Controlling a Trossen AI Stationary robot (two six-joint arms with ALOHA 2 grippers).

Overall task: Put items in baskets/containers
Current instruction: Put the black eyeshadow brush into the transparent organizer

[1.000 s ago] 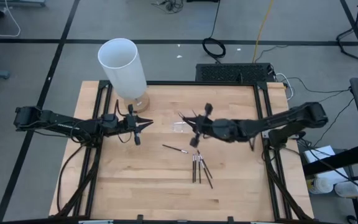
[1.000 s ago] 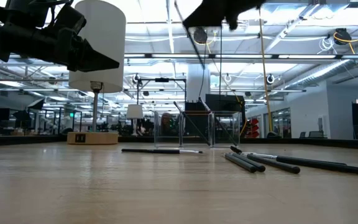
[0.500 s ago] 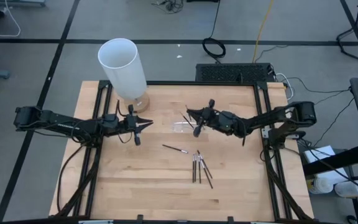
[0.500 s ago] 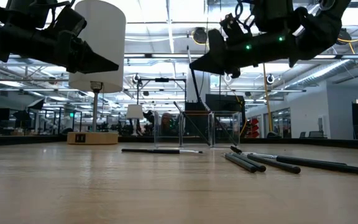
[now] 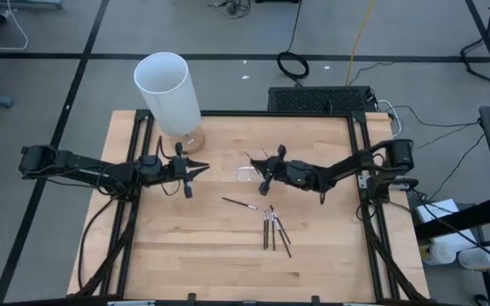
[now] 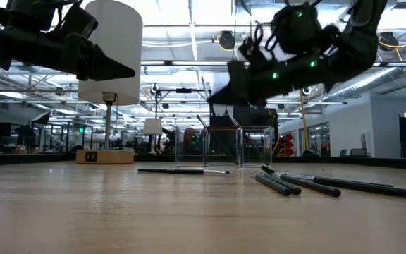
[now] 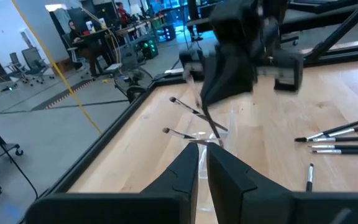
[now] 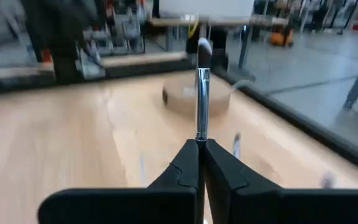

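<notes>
A small clear tray sits mid-table with two brushes leaning in it. My right gripper hovers just right of and above the tray, shut on another brush. One loose brush and a bunch of several brushes lie flat on the wood nearer the front. My left gripper waits left of the tray, pointing at it, fingers nearly together with nothing between them. My right gripper pinches the brush between its two fingertips, where the silvery shaft enters them; the rest of the handle runs on down below the fingers. The fingers come level from the table's right. The brush stands steeply across them, bristle end up, clear of the table.
A tall white cylinder on a round wooden base stands at the table's far left, behind my left gripper. Black frame rails run along the table's sides. Bare wood lies toward the near edge.
My right gripper has come down from high above the table to just above the clear tray, levelling out and rolling a little, with the brush still pinched. The brush still slants down below the gripper.
</notes>
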